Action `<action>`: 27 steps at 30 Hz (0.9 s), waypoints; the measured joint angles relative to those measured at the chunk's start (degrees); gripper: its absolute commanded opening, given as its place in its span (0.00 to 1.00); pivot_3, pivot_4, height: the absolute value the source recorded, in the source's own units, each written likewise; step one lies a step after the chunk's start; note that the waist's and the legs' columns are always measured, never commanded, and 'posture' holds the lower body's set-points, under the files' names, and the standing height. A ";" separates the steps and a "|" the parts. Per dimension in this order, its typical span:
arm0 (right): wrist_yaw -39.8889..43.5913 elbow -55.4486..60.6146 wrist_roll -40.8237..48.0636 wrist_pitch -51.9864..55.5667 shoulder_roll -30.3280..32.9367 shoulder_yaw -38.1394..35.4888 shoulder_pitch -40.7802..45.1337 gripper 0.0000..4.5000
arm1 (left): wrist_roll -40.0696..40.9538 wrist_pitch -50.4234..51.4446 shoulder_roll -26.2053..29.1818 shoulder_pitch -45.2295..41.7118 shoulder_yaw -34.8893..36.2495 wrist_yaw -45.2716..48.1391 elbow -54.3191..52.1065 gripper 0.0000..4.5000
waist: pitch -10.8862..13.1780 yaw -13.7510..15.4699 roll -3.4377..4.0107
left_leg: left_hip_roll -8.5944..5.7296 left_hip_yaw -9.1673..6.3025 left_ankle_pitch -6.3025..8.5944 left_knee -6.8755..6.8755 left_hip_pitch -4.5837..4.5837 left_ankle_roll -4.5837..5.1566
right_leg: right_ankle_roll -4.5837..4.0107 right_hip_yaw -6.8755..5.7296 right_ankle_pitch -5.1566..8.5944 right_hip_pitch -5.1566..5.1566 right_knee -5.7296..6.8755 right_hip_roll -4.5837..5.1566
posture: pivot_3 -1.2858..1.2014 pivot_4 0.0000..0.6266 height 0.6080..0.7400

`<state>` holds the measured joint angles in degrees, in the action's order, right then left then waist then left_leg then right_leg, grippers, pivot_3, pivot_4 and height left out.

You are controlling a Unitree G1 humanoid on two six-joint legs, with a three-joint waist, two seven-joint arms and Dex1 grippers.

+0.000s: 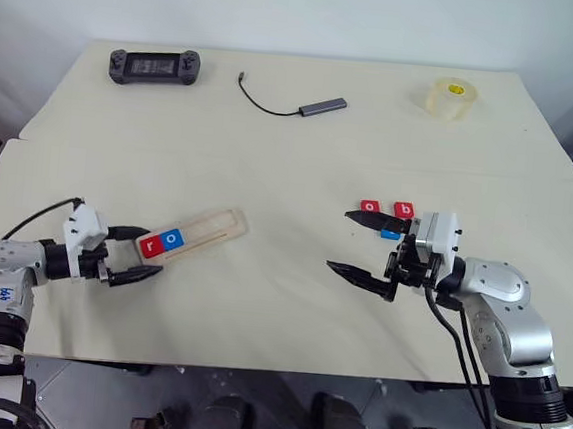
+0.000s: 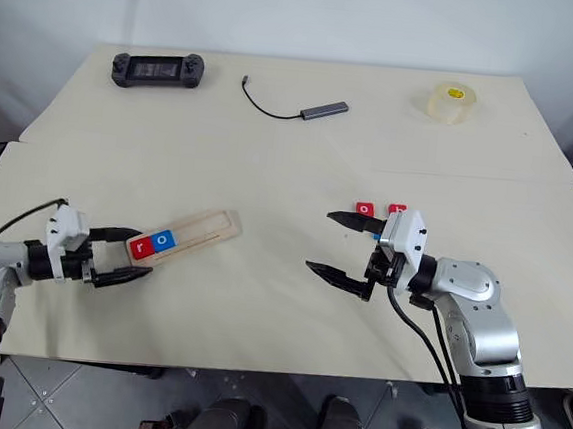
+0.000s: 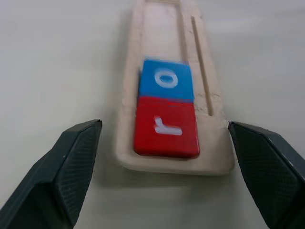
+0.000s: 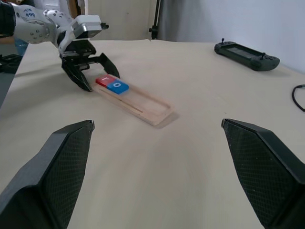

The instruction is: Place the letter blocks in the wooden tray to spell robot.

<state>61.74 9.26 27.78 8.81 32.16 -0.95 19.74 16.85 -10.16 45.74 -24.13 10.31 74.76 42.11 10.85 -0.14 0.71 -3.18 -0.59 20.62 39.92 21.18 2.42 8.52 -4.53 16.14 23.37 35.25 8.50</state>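
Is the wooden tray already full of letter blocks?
No, the wooden tray holds just a red r and a blue o; the rest lies bare.

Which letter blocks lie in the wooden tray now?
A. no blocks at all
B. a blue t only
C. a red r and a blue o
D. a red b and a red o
C: the left wrist view shows a red r and a blue o side by side at one end of the wooden tray.

left hand spread at wooden tray end | tray: red r, blue o
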 measured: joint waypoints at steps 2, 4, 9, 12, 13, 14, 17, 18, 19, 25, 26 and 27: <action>-0.04 0.00 0.00 -0.01 -0.01 -0.02 0.00 1.00 | -0.02 0.60 0.04 0.58 -0.13 0.45 -1.30 1.00 | 0.00 0.02 0.00 | 0.00 0.01 0.00 0.00 0.00 0.00 | 0.00 0.01 0.00 0.00 0.00 0.01 | 0.52 0.24 1.00; -0.07 0.00 0.00 -0.01 -0.04 -0.02 0.00 1.00 | -0.05 0.62 0.04 0.83 -0.11 0.41 -1.52 1.00 | 0.00 0.01 0.00 | 0.00 0.01 0.00 0.00 0.00 0.00 | 0.00 0.01 0.00 0.00 0.00 0.01 | 0.52 0.24 1.00; -0.20 0.00 -0.02 -0.01 -0.38 0.06 0.15 1.00 | -1.08 -0.32 0.04 0.25 -0.48 -1.11 -0.45 1.00 | 0.00 0.04 0.01 | 0.00 0.02 0.00 0.03 -0.03 0.00 | 0.00 0.02 0.00 0.00 0.06 0.01 | 0.52 0.24 1.00; -0.54 0.00 -0.04 -0.03 -0.39 0.06 0.25 1.00 | -1.50 -1.12 0.04 -0.53 -0.93 -2.00 1.12 0.91 | -0.02 0.05 0.04 | 0.00 0.07 -0.02 0.06 -0.10 0.01 | 0.00 0.08 0.00 -0.02 0.16 0.01 | 0.52 0.24 1.00; -0.58 0.00 -0.05 -0.04 -0.38 0.06 0.25 1.00 | -1.58 -1.38 0.04 -0.76 -1.06 -2.51 1.58 0.86 | -0.03 0.03 0.04 | 0.00 0.10 -0.03 0.06 -0.12 0.01 | 0.00 0.11 0.00 -0.01 0.18 0.01 | 0.52 0.24 1.00; -0.60 0.00 -0.05 -0.07 -0.38 0.05 0.25 1.00 | -1.69 -1.55 0.04 -1.03 -1.20 -3.01 2.06 0.80 | -0.03 0.03 0.05 | 0.01 0.11 -0.03 0.06 -0.13 0.01 | 0.00 0.12 0.00 -0.01 0.20 0.02 | 0.52 0.24 1.00; -0.61 -0.06 -0.07 -0.23 -0.37 0.04 0.25 1.00 | -1.70 -2.29 0.01 -1.34 -1.42 -3.16 2.96 0.75 | -0.08 0.02 0.13 | 0.01 0.16 -0.04 0.06 -0.18 0.01 | 0.00 0.16 0.00 -0.01 0.24 0.02 | 0.52 0.24 1.00; -0.61 -0.18 -0.09 -0.30 -0.35 0.04 0.25 1.00 | -1.70 -2.46 -0.06 -1.34 -1.47 -3.27 3.00 0.75 | -0.08 0.02 0.14 | 0.01 0.16 -0.04 0.06 -0.19 0.01 | 0.00 0.18 0.00 -0.01 0.25 0.02 | 0.52 0.24 1.00; -0.61 -0.26 -0.09 -0.36 -0.24 0.02 0.21 1.00 | -1.70 -2.62 -0.27 -1.32 -1.57 -3.37 2.76 0.75 | -0.09 0.02 0.15 | 0.01 0.17 -0.04 0.06 -0.19 0.01 | 0.00 0.18 0.00 -0.01 0.25 0.02 | 0.52 0.24 1.00; -0.19 -0.29 0.02 -0.52 2.46 -2.68 -2.61 1.00 | -1.48 -1.10 -5.06 0.36 -4.08 -3.83 -8.04 0.75 | -0.10 1.60 0.15 | -0.09 0.03 -0.04 0.13 0.02 0.09 | 0.02 0.16 -0.02 0.00 0.14 0.09 | 0.52 0.24 1.00; -0.15 -0.25 0.04 -0.50 2.90 -3.22 -3.22 1.00 | -1.49 -0.73 -5.87 0.31 -5.09 -3.51 -9.55 0.75 | -0.10 1.68 0.15 | -0.11 -0.01 -0.04 0.13 0.05 0.10 | 0.02 0.15 -0.02 0.00 0.11 0.09 | 0.52 0.24 1.00; -0.12 -0.07 0.17 -0.50 3.47 -4.29 -4.42 1.00 | -1.62 -0.32 -6.71 -0.11 -6.35 -3.11 -10.89 0.75 | -0.10 1.73 0.14 | -0.11 -0.03 -0.03 0.12 0.08 0.10 | 0.02 0.12 -0.02 0.00 0.08 0.08 | 0.52 0.24 1.00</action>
<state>61.62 9.18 27.95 8.31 35.63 -5.24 15.32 15.24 -10.48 39.03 -24.24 3.96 71.65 31.21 10.75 1.59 0.85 -3.29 -0.62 20.59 40.04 21.26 2.52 8.54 -4.42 16.12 23.37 35.33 8.59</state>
